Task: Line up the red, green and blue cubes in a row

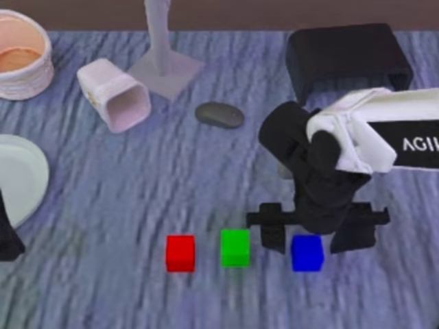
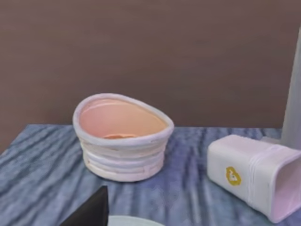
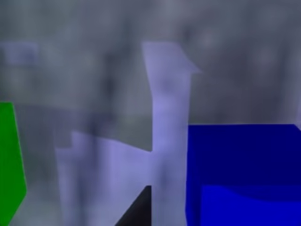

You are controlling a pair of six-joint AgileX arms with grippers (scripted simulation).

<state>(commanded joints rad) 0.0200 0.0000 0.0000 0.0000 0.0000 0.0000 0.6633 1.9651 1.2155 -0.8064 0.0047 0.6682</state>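
Right gripper (image 1: pixel 310 236) hangs over the front of the desk (image 1: pixel 123 205), its two black fingers (image 1: pixel 273 236) spread wide with the blue cube (image 1: pixel 307 252) between them; the jaws stand apart from the cube's sides, so nothing is clamped. Left gripper (image 1: pixel 8 236) sits parked at the left edge of the desk, only a dark tip in view, and whether it is parted or closed cannot be told.

Three cubes lie on the desk, one of each colour: the red cube (image 1: pixel 180 253) at the left, the green cube (image 1: pixel 235 247) in the middle, the blue one at the right. They form a rough row along the front, with small gaps between them, none touching. One finger of the right gripper stands in the gap between green and blue.

Farther back there is one white cup (image 1: pixel 115 94) lying on its side with its mouth toward the front, one pale ribbed bowl (image 1: pixel 22 56) at the back left corner, one white plate (image 1: pixel 20 175) at the left edge, one grey stand (image 1: pixel 164 65) on a square base, one dark oval pebble (image 1: pixel 219 114), and one black box (image 1: pixel 346 58) at the back right. None of these lies near the row.

Each cube is plain, flat-coloured and sharp-edged, all equal in size. In the right wrist view the blue cube (image 3: pixel 244 174) fills one side and a strip of the green cube (image 3: pixel 10 165) shows at the other.
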